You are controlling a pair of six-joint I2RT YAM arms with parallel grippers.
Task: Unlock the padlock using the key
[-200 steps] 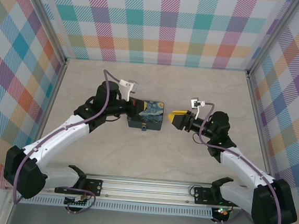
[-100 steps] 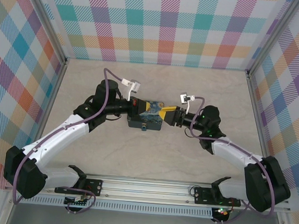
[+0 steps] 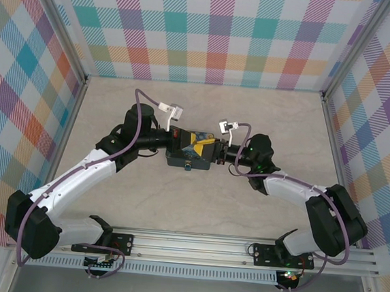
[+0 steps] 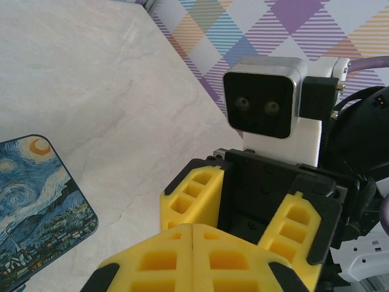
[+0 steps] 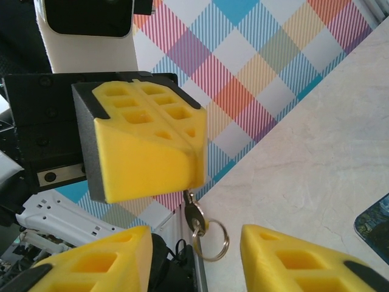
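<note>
My left pincer [image 4: 191, 249] is clamping the key [image 5: 194, 214], its ring [image 5: 214, 241] dangling. My right pincer [image 5: 197, 246], fingers apart, is straddling it above the tin [image 4: 36, 207]. I'm judging the handover unfinished; the padlock [image 3: 188, 166] is waiting untouched at the tin's near edge.

The whole cell is boxed in with pastel plaid cloth walls [image 3: 218, 32]: one straight past the left gripper [image 3: 184, 139] and right gripper [image 3: 204, 147] at the far end, plus one out to each outer side, with bare aluminium posts [image 3: 63, 28] running up the far corners. Under the grippers it's a beige marble-look tabletop [image 3: 205, 109] with faint veining, and back behind them at the near edge sits a slotted aluminium rail [image 3: 193, 245]. Lighting's soft and even, with just faint shadows on the top, and the wrist views catch the same plaid meeting the marble.
</note>
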